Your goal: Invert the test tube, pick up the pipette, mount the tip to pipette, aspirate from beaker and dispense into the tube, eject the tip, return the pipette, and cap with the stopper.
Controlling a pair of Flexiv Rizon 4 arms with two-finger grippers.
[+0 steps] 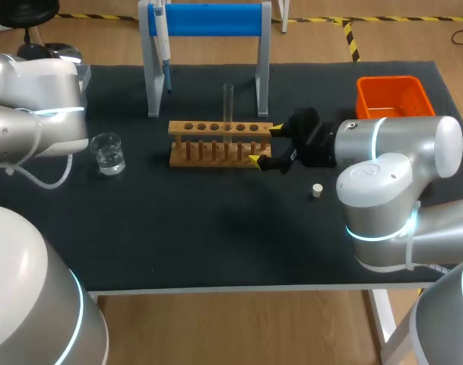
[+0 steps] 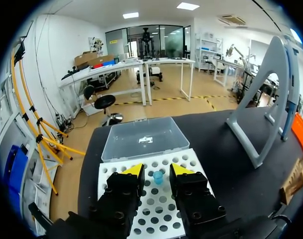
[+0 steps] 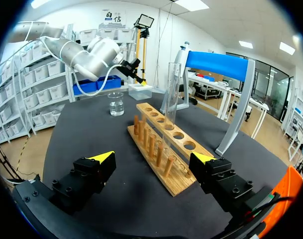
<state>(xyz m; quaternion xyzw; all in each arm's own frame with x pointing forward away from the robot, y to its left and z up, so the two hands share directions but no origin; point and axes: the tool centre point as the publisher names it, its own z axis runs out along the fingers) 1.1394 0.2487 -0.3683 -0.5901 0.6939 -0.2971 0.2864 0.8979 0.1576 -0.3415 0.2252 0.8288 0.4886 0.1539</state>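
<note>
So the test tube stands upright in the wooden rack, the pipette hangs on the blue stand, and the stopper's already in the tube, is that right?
Not the stopper: the head view shows it lying on the table, off to the side of the wooden rack. The test tube does stand upright in that rack, and the pipette hangs on the blue stand.

Matt black table cover (image 1: 216,236) looks like cloth to us. Ahead of our right gripper (image 3: 153,158) — bare matt wood rack (image 3: 159,149), clear smooth glass test tube (image 3: 174,94). Under our left gripper (image 2: 153,170) — white plastic tip box (image 2: 104,174), clear glossy lid (image 2: 141,139).
</note>
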